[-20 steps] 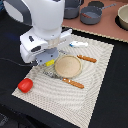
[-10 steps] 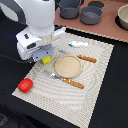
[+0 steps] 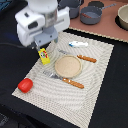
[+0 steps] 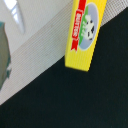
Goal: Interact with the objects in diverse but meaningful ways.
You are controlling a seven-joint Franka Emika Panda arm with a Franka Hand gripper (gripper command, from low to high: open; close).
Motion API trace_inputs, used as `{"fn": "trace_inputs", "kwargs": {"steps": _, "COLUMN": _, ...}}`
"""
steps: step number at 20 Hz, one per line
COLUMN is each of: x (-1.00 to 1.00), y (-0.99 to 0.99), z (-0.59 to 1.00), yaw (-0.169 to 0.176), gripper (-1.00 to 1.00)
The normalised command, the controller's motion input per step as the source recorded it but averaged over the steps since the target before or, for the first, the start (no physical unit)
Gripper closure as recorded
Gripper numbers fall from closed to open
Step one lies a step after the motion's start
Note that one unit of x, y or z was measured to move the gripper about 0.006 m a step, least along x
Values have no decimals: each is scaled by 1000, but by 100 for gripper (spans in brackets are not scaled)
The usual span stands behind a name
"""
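White robot gripper (image 3: pixel 42 48) holds yellow rectangular block w/ red marks (image 3: pixel 45 56); its jaws are part open. Block (image 4: pixel 84 34), w/ red banner & oval picture, is held up over woven placemat's (image 3: pixel 95 85) edge, near round tan plate (image 3: pixel 67 66).

Pale woven placemat (image 3: pixel 95 95) on dark tabletop (image 3: pixel 112 112); brown surface (image 3: pixel 107 27) behind.

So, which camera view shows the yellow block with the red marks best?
The wrist view. There the yellow block fills much of the picture, and its red banner and round picture can be seen. In the exterior view the yellow block is small, is held up over the placemat's edge, and the robot arm partly hides it.
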Motion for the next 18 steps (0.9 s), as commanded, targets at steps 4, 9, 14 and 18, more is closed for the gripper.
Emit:
{"fn": "trace_inputs", "kwargs": {"steps": 4, "x": 102, "y": 574, "z": 171, "yaw": 194, "gripper": -100}}
{"fn": "trace_inputs", "kwargs": {"steps": 9, "x": 294, "y": 479, "z": 11, "yaw": 152, "gripper": -100}}
{"fn": "trace_inputs", "kwargs": {"steps": 14, "x": 489, "y": 302, "z": -1, "yaw": 99, "gripper": -100}}
{"fn": "trace_inputs", "kwargs": {"steps": 18, "x": 866, "y": 202, "z": 0, "yaw": 1, "gripper": -100}}
